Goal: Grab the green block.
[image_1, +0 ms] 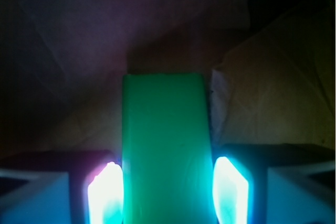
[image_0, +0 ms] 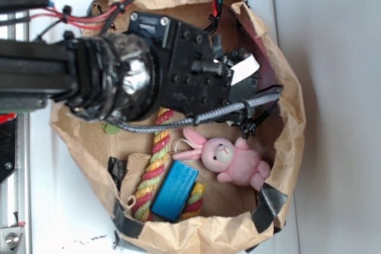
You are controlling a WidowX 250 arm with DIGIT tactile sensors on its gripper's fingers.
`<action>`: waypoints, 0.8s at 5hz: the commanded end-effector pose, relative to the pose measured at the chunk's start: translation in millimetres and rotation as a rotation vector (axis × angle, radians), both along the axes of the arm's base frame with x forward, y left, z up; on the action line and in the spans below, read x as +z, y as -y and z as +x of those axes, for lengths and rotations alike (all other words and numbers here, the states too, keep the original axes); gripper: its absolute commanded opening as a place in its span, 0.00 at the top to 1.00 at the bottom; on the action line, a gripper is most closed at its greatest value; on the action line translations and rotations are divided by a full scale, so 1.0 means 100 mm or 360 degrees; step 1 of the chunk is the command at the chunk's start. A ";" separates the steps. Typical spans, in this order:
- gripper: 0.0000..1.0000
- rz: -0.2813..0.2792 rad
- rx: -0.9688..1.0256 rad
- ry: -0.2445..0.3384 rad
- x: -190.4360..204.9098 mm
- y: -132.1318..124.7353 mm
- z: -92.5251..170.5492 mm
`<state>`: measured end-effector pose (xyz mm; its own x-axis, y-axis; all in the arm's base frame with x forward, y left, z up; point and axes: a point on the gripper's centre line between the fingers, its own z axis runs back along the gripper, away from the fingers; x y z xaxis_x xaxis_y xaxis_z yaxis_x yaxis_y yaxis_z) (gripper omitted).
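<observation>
Wrist view: green block (image_1: 164,145) sits between the two pincer (image_1: 167,192) pads (image_1: 105,195), long axis running away from the camera. Both glowing pads lie flush against the block's side faces, so the pincer looks clamped on the green block. Dim brown paper behind it; surroundings too dark to read further.

Exterior view: black arm (image_0: 119,81) reaches from the left edge into a brown paper bag (image_0: 286,147) with rolled-down rim, standing on a white bench (image_0: 333,57). Pincer end is deep in the bag's upper right part, mostly hidden by the wrist housing; the green block cannot be made out here. Near the bag's lower rim: blue block (image_0: 174,191) lying tilted across a striped rope toy (image_0: 153,165). Pink plush bunny (image_0: 229,159) just right of the blue block, near the bag's right wall. Black tape patches (image_0: 269,203) on the rim at lower right and lower left. Red and black cables (image_0: 89,16) run along the arm at the top left.
</observation>
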<state>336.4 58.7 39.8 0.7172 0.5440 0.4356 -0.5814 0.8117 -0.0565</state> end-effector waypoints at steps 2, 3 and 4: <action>1.00 -0.0226 -0.0335 -0.0011 0.86 0.20 -0.14; 1.00 -0.0319 -0.0416 -0.0030 1.08 0.25 -0.17; 1.00 -0.0357 -0.0478 -0.0099 1.27 0.27 -0.21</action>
